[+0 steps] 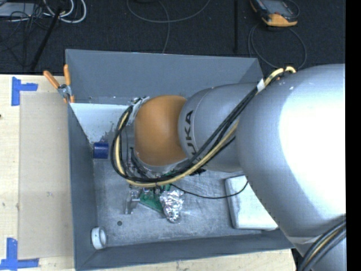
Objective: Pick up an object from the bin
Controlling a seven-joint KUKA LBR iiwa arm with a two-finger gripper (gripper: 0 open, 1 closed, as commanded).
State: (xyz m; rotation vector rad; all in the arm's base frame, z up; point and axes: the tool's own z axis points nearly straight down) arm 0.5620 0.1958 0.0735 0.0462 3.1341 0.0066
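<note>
My gripper (pixel 133 202) hangs low just left of the crumpled foil ball (pixel 172 205), and a green piece (pixel 150 200) lies between them (probably my target, because it is nearest). Whether the gripper is open or holds anything, I cannot tell.

A dark floor (pixel 197 30) lies at the top, with thin cables (pixel 70 4) and two orange-and-black devices (pixel 274 11) on it. A pale wooden counter (pixel 39 168) is at the left.
</note>
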